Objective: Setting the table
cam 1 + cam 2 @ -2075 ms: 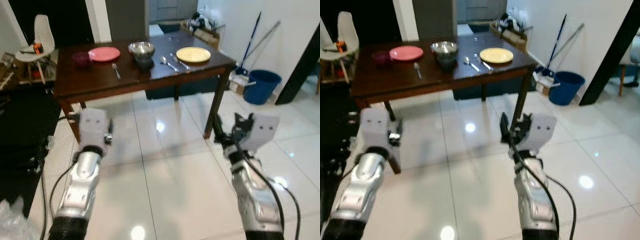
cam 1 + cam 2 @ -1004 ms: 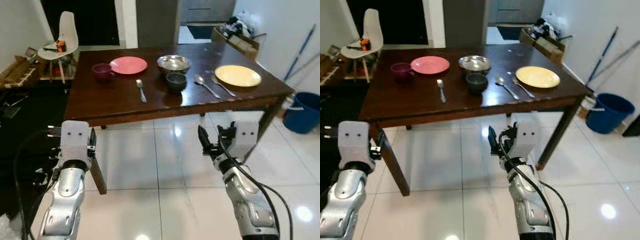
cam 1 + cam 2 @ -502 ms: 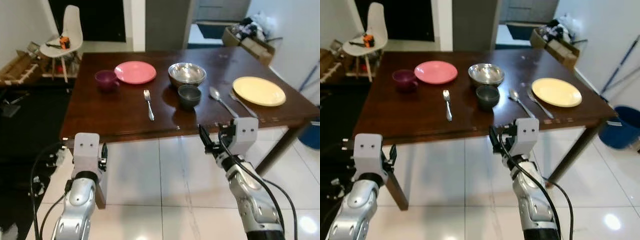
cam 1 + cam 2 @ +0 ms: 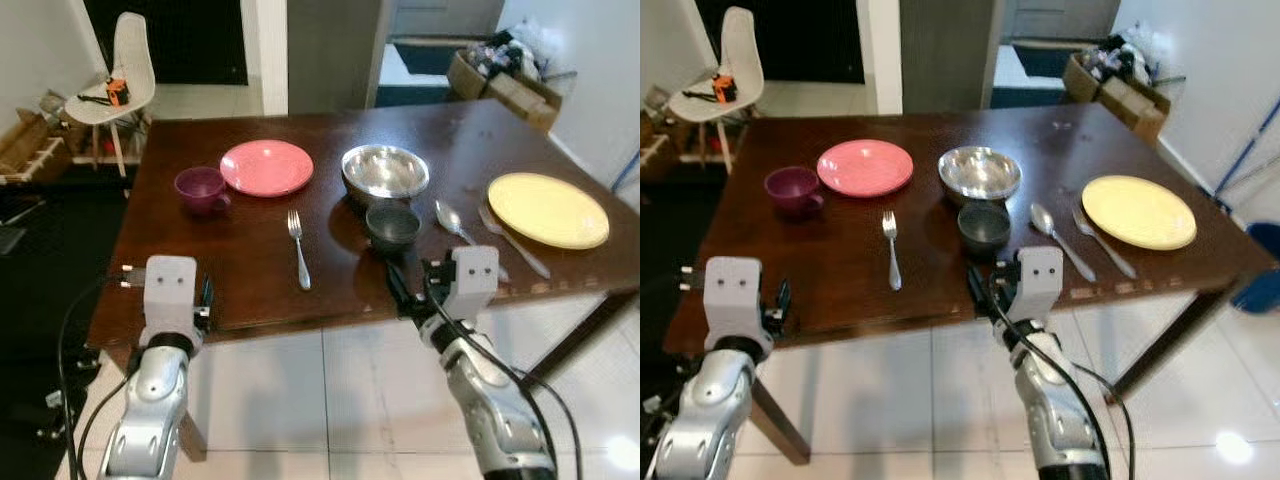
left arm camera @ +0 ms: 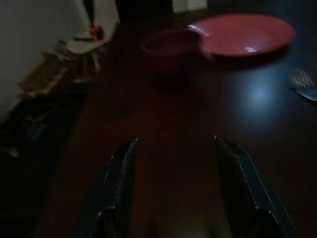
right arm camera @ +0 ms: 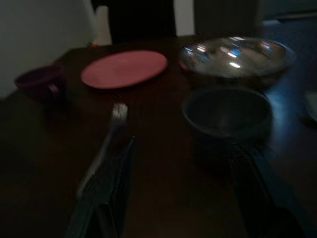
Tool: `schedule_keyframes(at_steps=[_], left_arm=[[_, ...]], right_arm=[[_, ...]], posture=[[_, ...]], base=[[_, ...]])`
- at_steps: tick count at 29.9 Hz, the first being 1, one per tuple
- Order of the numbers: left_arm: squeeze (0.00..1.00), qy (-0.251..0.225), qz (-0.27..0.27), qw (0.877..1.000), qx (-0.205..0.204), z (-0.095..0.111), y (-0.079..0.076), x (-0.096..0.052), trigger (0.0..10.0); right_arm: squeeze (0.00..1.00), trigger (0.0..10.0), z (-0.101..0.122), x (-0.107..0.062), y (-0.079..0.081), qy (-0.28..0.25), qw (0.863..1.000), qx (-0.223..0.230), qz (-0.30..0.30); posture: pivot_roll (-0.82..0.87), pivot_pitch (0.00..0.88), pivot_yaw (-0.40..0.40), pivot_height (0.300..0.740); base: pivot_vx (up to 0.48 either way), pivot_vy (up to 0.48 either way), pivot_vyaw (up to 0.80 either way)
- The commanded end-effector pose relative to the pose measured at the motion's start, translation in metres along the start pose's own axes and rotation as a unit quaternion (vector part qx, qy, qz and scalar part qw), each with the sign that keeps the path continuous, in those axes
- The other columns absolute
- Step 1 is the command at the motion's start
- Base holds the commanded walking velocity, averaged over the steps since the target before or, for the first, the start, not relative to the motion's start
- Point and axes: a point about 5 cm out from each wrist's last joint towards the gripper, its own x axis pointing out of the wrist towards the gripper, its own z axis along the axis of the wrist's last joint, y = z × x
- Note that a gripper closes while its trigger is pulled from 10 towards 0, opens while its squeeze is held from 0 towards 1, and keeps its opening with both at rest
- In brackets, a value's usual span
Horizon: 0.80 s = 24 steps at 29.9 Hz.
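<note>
- Both silver arms reach forward at the near edge of the dark wooden table [image 4: 250, 290], raised to about tabletop height.
- The left gripper [image 5: 173, 191] has its two black fingers spread apart and empty, over bare wood at the table's near left part.
- Beyond it sit the purple cup [image 4: 200, 188] and, just beside that, the pink plate [image 4: 266, 167].
- The right gripper [image 6: 181, 191] is likewise spread and holds nothing.
- Just ahead of it is the small dark bowl [image 4: 392, 225], with the steel bowl [image 4: 385, 171] behind, touching or nearly so.
- The fork [image 4: 299, 250] lies between the two grippers.
- A spoon [image 4: 452, 220], a second fork [image 4: 515, 242] and the yellow plate [image 4: 547, 209] lie to the right.
</note>
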Motion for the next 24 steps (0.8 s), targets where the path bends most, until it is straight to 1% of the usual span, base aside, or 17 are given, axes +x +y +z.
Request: schedule_keyframes(at_steps=[1, 2, 3, 4, 5, 6, 10, 12, 13, 14, 15, 18, 19, 20, 21, 24], left_arm=[[0.0, 0.016, 0.012, 1.0, 0.003, -0.007, 0.009, -0.001, 10.0], [0.0, 0.016, 0.012, 1.0, 0.003, -0.007, 0.009, -0.001, 10.0], [0.0, 0.016, 0.015, 1.0, 0.008, -0.008, 0.013, -0.001, 10.0], [0.0, 0.016, 0.015, 1.0, 0.008, -0.008, 0.013, -0.001, 10.0], [0.0, 0.016, 0.019, 1.0, 0.012, -0.008, 0.017, -0.001, 10.0], [0.0, 0.015, 0.021, 1.0, 0.013, -0.008, 0.019, -0.001, 10.0], [0.0, 0.014, 0.022, 1.0, 0.014, -0.007, 0.019, -0.001, 10.0], [0.0, 0.012, 0.022, 1.0, 0.017, -0.006, 0.019, -0.002, 10.0], [0.0, 0.012, 0.022, 1.0, 0.017, -0.006, 0.019, -0.002, 10.0], [0.0, 0.008, 0.016, 1.0, 0.022, -0.005, 0.018, -0.002, 10.0], [0.0, 0.008, 0.016, 1.0, 0.022, -0.005, 0.018, -0.002, 10.0], [0.0, 0.007, -0.011, 1.0, 0.022, -0.003, 0.012, -0.003, 10.0], [0.0, 0.007, -0.011, 1.0, 0.022, -0.003, 0.012, -0.003, 10.0], [0.0, -0.001, -0.035, 0.999, 0.014, 0.0, 0.009, -0.004, 10.0], [0.0, -0.001, -0.035, 0.999, 0.014, 0.0, 0.009, -0.004, 10.0], [0.0, -0.011, -0.063, 0.998, 0.02, 0.004, 0.006, -0.005, 10.0]], right_arm=[[0.0, 10.0, -0.013, 0.0, 0.009, 0.032, 0.999, 0.007, 0.025], [0.0, 10.0, -0.013, 0.0, 0.009, 0.032, 0.999, 0.007, 0.025], [0.0, 10.0, -0.016, 0.002, 0.014, 0.036, 0.999, 0.009, 0.038], [0.0, 10.0, -0.016, 0.002, 0.014, 0.036, 0.999, 0.009, 0.038], [0.0, 10.0, -0.018, 0.005, 0.02, 0.039, 0.998, 0.01, 0.049], [0.0, 10.0, -0.019, 0.007, 0.022, 0.04, 0.998, 0.011, 0.051], [0.0, 10.0, -0.019, 0.01, 0.026, 0.04, 0.998, 0.015, 0.054], [0.0, 10.0, -0.022, 0.015, 0.033, 0.045, 0.997, 0.02, 0.064], [0.0, 10.0, -0.022, 0.015, 0.033, 0.045, 0.997, 0.02, 0.064], [0.0, 10.0, -0.026, 0.018, 0.041, 0.053, 0.995, 0.024, 0.081], [0.0, 10.0, -0.026, 0.018, 0.041, 0.053, 0.995, 0.024, 0.081], [0.0, 10.0, -0.031, 0.019, 0.048, 0.067, 0.993, 0.017, 0.098], [0.0, 10.0, -0.031, 0.019, 0.048, 0.067, 0.993, 0.017, 0.098], [0.0, 10.0, -0.035, 0.019, 0.052, 0.076, 0.991, 0.018, 0.107], [0.0, 10.0, -0.035, 0.019, 0.052, 0.076, 0.991, 0.018, 0.107], [0.0, 10.0, -0.038, 0.018, 0.06, 0.084, 0.988, 0.029, 0.123]], posture=[[0.0, 0.023, 0.059, 0.74], [0.0, 0.023, 0.059, 0.74], [0.01, 0.022, 0.057, 0.74], [0.01, 0.022, 0.057, 0.74], [0.01, 0.022, 0.057, 0.74], [0.02, 0.02, 0.055, 0.74], [0.02, 0.02, 0.055, 0.74], [0.03, 0.018, 0.056, 0.74], [0.03, 0.018, 0.056, 0.74], [0.03, 0.017, 0.057, 0.74], [0.03, 0.017, 0.057, 0.74], [0.03, 0.016, 0.057, 0.74], [0.03, 0.016, 0.057, 0.74], [0.03, 0.017, 0.058, 0.74], [0.03, 0.017, 0.058, 0.74], [0.03, 0.015, 0.059, 0.74]], base=[[0.48, 0.0, 0.0], [0.48, 0.0, 0.0], [0.48, 0.0, 0.0], [0.48, 0.0, 0.0], [0.48, 0.0, 0.0], [0.48, 0.0, 0.0], [0.48, 0.0, 0.0], [0.48, 0.0, 0.0], [0.48, 0.0, 0.0], [0.401, 0.0, 0.0], [0.401, 0.0, 0.0], [0.092, 0.0, 0.0], [0.0, 0.0, 0.0], [0.0, 0.0, 0.0], [0.0, 0.0, 0.0], [0.0, 0.0, 0.0]])
